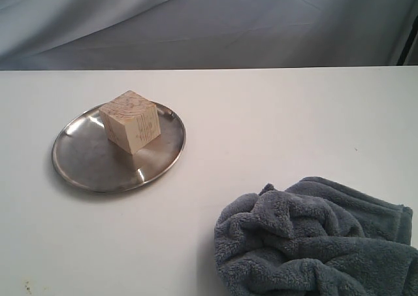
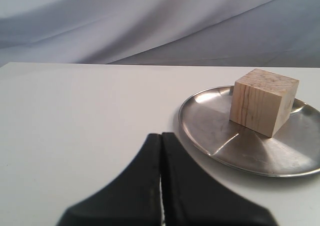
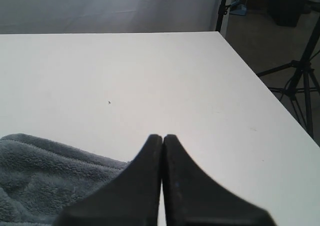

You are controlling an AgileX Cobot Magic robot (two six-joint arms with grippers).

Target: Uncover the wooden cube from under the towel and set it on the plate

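The wooden cube (image 1: 130, 121) rests on the plate (image 1: 85, 165), toward its 1 o'clock rim. It is rigid and probably light, best pinched across opposite flat faces. The left hand (image 2: 161, 141) and right hand (image 3: 163, 141) are closed tight, holding nothing.

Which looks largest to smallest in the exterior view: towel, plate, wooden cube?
1. towel: largest, though it is bunched, nearer the camera and cut off by the frame edge
2. plate
3. wooden cube: smallest, sitting on the plate

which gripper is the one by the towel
The right gripper: the grey-blue towel lies just beside it. The left gripper, also shut, faces the plate holding the wooden cube, with no towel in its view.
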